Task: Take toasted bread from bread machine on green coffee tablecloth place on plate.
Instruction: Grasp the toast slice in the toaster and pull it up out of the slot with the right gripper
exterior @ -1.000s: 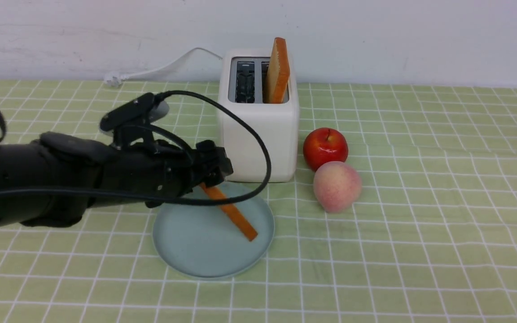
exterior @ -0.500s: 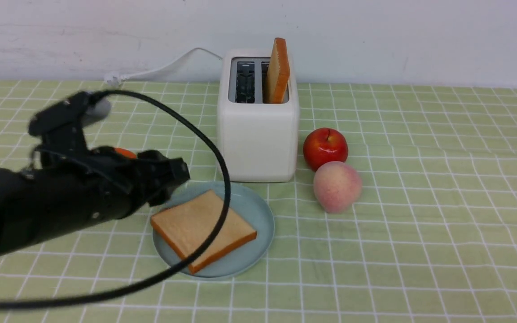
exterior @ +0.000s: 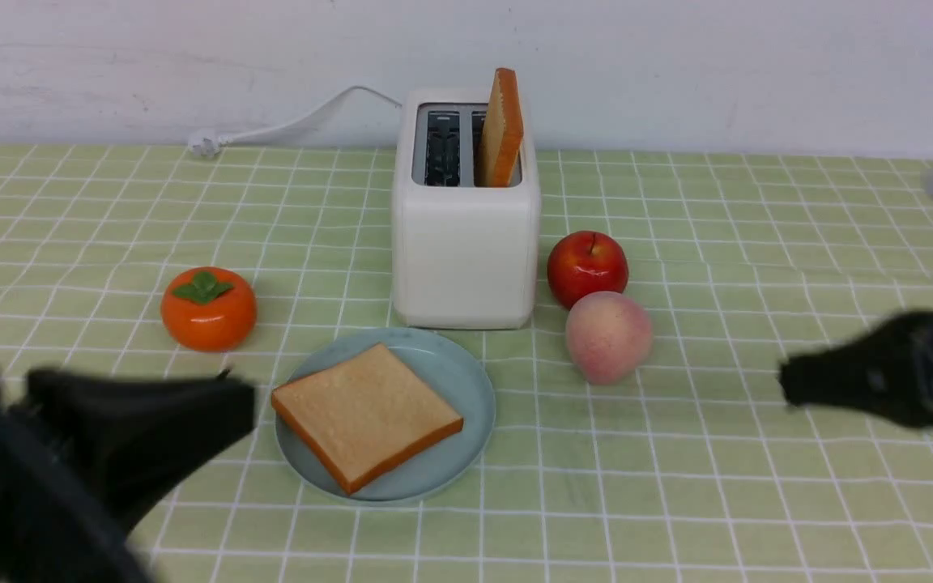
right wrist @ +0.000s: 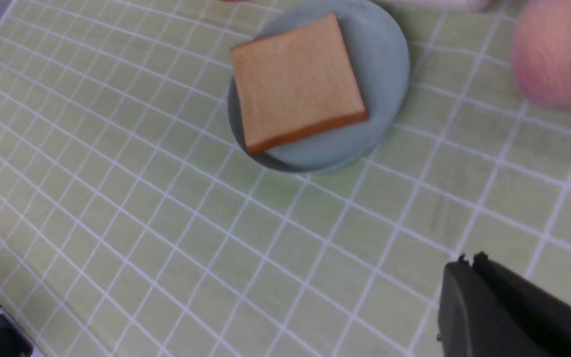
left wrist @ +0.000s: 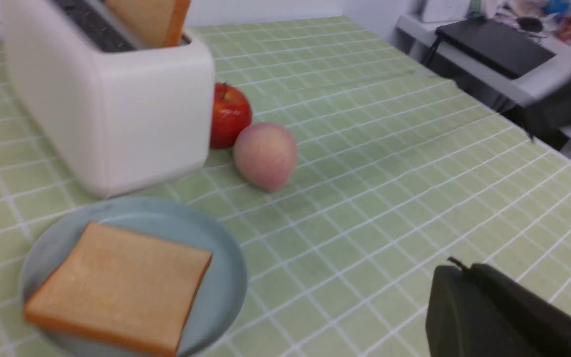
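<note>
One slice of toasted bread (exterior: 368,415) lies flat on the pale blue-green plate (exterior: 466,389), in front of the white bread machine (exterior: 465,243). The second slice (exterior: 501,129) stands upright in the machine's right slot; the left slot is empty. All rest on the green coffee tablecloth (exterior: 677,486). My left gripper (exterior: 244,397) is shut and empty, low at the plate's left, blurred. My right gripper (exterior: 786,387) is shut and empty, at the far right above the cloth. The flat slice also shows in the left wrist view (left wrist: 117,292) and the right wrist view (right wrist: 298,82).
A red apple (exterior: 587,267) and a peach (exterior: 608,336) sit just right of the bread machine. An orange persimmon (exterior: 208,308) sits to its left. The machine's white cord (exterior: 288,125) runs along the back wall.
My left gripper let go of the slice, which now lies flat on the plate, and drew back to the lower left, uncovering the persimmon. My right arm has come into view from the right.
</note>
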Robot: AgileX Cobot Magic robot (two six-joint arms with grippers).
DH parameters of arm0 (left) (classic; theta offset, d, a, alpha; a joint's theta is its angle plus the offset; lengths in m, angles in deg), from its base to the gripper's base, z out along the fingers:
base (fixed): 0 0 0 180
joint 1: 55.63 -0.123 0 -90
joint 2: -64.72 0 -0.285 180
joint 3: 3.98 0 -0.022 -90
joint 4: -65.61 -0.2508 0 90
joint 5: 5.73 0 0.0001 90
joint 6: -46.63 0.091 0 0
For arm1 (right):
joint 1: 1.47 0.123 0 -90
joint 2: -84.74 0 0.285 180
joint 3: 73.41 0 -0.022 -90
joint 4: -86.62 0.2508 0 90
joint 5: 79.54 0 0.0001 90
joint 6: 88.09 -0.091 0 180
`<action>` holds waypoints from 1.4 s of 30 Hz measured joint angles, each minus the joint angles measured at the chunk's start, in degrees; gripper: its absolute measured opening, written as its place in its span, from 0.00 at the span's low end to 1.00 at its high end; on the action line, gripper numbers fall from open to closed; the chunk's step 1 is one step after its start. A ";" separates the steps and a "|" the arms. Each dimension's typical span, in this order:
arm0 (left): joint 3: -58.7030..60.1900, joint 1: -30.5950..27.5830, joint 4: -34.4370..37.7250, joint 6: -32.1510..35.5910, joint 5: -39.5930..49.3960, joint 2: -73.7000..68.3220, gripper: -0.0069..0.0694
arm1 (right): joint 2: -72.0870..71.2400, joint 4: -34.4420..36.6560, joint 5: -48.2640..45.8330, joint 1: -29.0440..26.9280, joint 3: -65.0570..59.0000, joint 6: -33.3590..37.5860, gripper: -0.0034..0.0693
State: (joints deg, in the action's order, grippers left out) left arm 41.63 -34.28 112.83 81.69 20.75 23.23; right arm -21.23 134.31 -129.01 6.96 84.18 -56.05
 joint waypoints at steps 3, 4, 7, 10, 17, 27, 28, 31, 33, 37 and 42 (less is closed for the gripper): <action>3.91 0.00 -6.33 -6.63 0.39 6.49 0.07 | 6.20 -1.79 2.64 5.79 6.47 -1.49 0.04; 5.72 0.00 -8.91 -9.54 0.39 9.27 0.07 | 9.13 -3.87 4.16 8.43 9.91 -3.03 0.05; 8.86 0.00 -13.55 -14.82 0.19 14.96 0.07 | 15.70 -9.05 7.59 13.11 16.06 -7.20 0.05; 11.89 0.00 -16.87 -17.30 -1.52 20.44 0.07 | 22.59 -14.37 11.59 16.00 24.27 -11.70 0.10; 15.60 0.00 -20.62 -17.88 -6.68 25.05 0.07 | 35.42 -21.22 21.57 16.58 38.21 -20.47 0.41; 16.14 0.00 -20.37 -17.91 -8.72 25.05 0.07 | 49.47 -24.53 39.50 16.16 45.32 -21.72 0.71; 16.14 0.00 -20.37 -17.91 -8.77 25.05 0.07 | 50.24 -24.75 40.69 16.10 45.39 -21.72 0.70; 16.14 0.00 -20.35 -17.91 -8.78 25.05 0.07 | 52.29 -25.42 44.20 16.02 45.45 -21.79 0.63; 16.14 0.00 -20.30 -17.91 -8.83 25.05 0.07 | 52.72 -25.43 45.22 16.02 45.45 -21.86 0.57; 16.14 0.00 -20.12 -17.91 -8.83 25.05 0.07 | 53.07 -25.60 46.96 16.02 45.61 -21.85 0.40; 16.14 0.00 -19.99 -17.91 -8.84 25.05 0.07 | 53.07 -25.60 47.14 16.02 45.63 -21.94 0.22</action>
State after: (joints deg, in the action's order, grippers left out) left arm 57.77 -34.28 92.83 63.78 11.91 48.28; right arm 31.84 108.71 -81.87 22.97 129.81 -77.99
